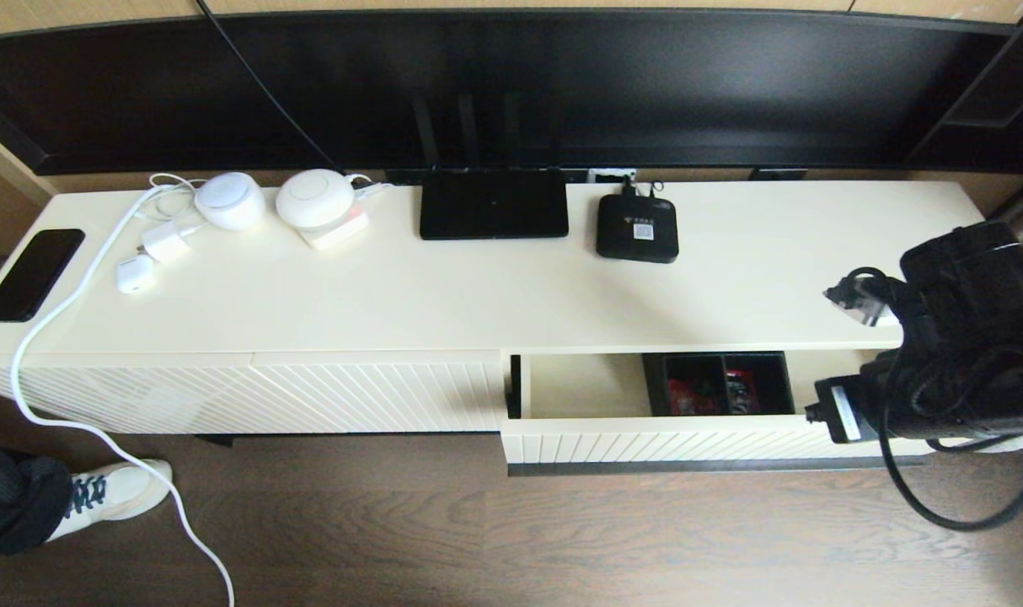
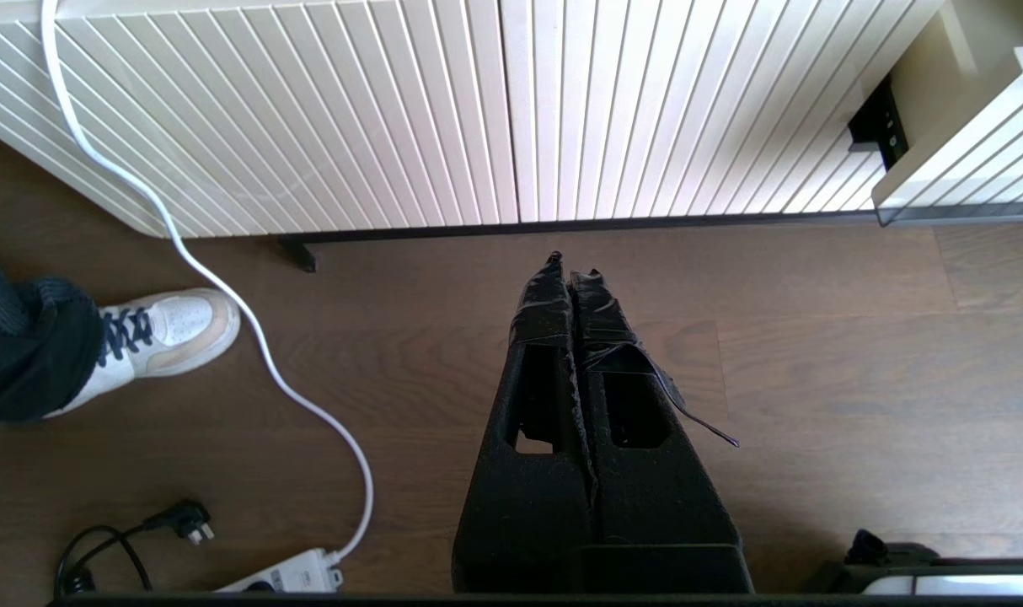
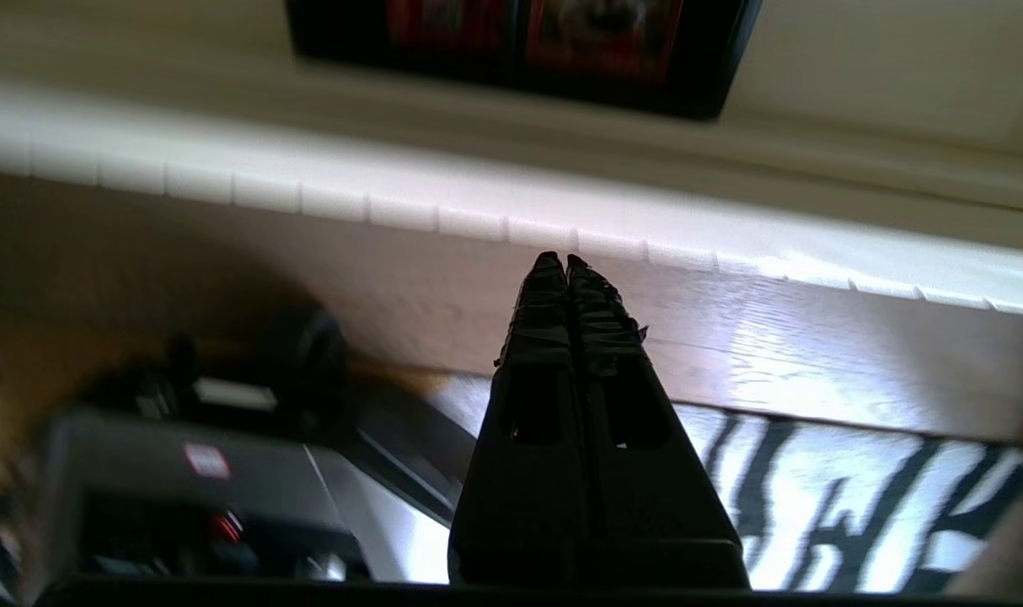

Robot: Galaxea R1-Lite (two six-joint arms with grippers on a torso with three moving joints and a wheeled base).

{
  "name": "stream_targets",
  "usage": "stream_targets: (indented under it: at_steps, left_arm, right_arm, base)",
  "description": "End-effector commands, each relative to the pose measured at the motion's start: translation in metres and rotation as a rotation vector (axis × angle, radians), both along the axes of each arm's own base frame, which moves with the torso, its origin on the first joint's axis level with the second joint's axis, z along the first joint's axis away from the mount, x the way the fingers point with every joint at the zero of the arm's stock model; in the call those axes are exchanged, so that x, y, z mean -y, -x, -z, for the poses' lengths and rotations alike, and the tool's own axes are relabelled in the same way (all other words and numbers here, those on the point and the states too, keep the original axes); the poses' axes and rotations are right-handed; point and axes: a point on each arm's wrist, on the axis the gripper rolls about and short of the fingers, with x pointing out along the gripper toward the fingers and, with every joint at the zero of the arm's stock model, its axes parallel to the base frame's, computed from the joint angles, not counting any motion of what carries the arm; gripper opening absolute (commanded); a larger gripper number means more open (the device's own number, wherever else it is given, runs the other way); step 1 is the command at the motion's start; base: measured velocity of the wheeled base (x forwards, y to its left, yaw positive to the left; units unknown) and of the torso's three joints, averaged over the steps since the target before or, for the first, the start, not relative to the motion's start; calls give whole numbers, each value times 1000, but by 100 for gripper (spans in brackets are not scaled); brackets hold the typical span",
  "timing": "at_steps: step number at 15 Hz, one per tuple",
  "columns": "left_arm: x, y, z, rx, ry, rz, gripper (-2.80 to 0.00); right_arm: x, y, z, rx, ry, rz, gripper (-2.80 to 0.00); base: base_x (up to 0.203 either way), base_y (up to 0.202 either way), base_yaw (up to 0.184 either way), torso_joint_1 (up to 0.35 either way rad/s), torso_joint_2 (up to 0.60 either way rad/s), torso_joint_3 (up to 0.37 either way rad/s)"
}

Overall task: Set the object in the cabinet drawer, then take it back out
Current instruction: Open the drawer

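1. The black organizer box [image 1: 717, 384] sits inside the pulled-out cabinet drawer [image 1: 672, 438] (red items showing within)
2. My right pincer [image 3: 565, 263], fingers pressed together, hangs just outside the drawer front
3. My left pincer [image 2: 572, 265], also closed, idles above the floor

organizer box [image 1: 717, 384] in open drawer [image 1: 697, 439], right side

Cream drawer [image 1: 672, 438] with vertical-slat front and dark handle strip, black organizer box [image 1: 717, 384] showing red items, cream diagonal-ribbed panel [image 1: 250, 396], black router [image 1: 493, 204], white cable [image 1: 48, 337], dark-brown wood-grain floor [image 1: 478, 539].
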Motion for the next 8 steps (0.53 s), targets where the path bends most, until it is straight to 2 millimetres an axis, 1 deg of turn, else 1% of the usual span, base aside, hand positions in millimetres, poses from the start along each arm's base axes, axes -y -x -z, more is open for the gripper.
stream_targets:
  at_steps: [1,2,4,8]
  left_arm:
    - [0,0,0,-2,0,0,-280]
    - [0,0,0,-3,0,0,-280]
    - [0,0,0,-3,0,0,-280]
    - [0,0,0,-3,0,0,-280]
  right_arm:
    - [-10,-25,15,-47,7,11,-280]
    - [-12,-32,18,-50,9,13,-280]
    - [-15,-46,17,-23,1,15,-280]
    - [-19,-62,10,53,-8,14,-280]
  base:
    - [0,0,0,0,0,0]
    - [0,0,0,0,0,0]
    - [0,0,0,0,0,0]
    - [0,0,0,0,0,0]
